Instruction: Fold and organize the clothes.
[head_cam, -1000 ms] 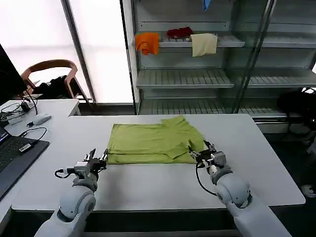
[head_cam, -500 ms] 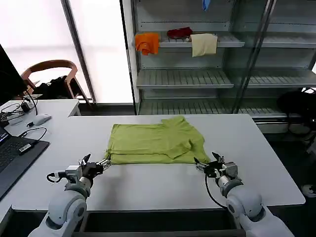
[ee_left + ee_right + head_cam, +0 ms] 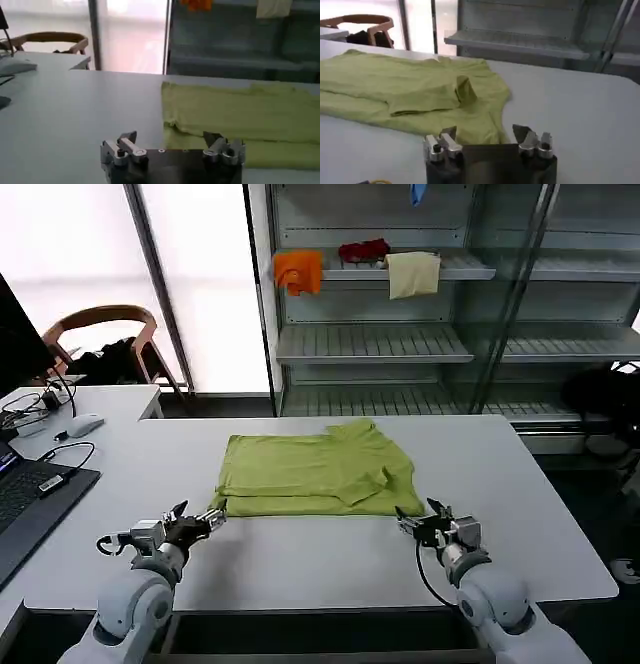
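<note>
Item 1, T-shirt (image 3: 315, 475): you find the lime-green T-shirt lying flat near the middle of the white table (image 3: 330, 569), folded over at least once. Its near edge shows 2 layers in the left wrist view, and 1 sleeve lies turned in on top. It reads as a wide rectangle with the neck end bunched toward the right far corner.

Item 2, left gripper (image 3: 203, 522): you see it low over the table, just beside the near left corner of the T-shirt, fingers spread apart and holding nothing. In the left wrist view the fingers (image 3: 224, 148) frame the folded edge without closing on it.

Item 3, right gripper (image 3: 425, 522): it sits low by the near right corner, also spread open and empty. In the right wrist view the cloth edge lies just ahead of it.

Item 4, surroundings: 3 other cloths, orange (image 3: 298, 270), dark red (image 3: 363, 250) and cream (image 3: 413, 273), hang on the shelf (image 3: 372, 344) behind; you leave those alone. A mouse (image 3: 83, 425) and cables lie on the side desk at the left.

Status: you can judge the job roughly half done. At least 1 fold is in, the sleeve is tucked, and the cloth lies released. What seems left is a further fold to a compact packet, then tidy placement. Both grippers are placed for a pick-up at the near corners.
</note>
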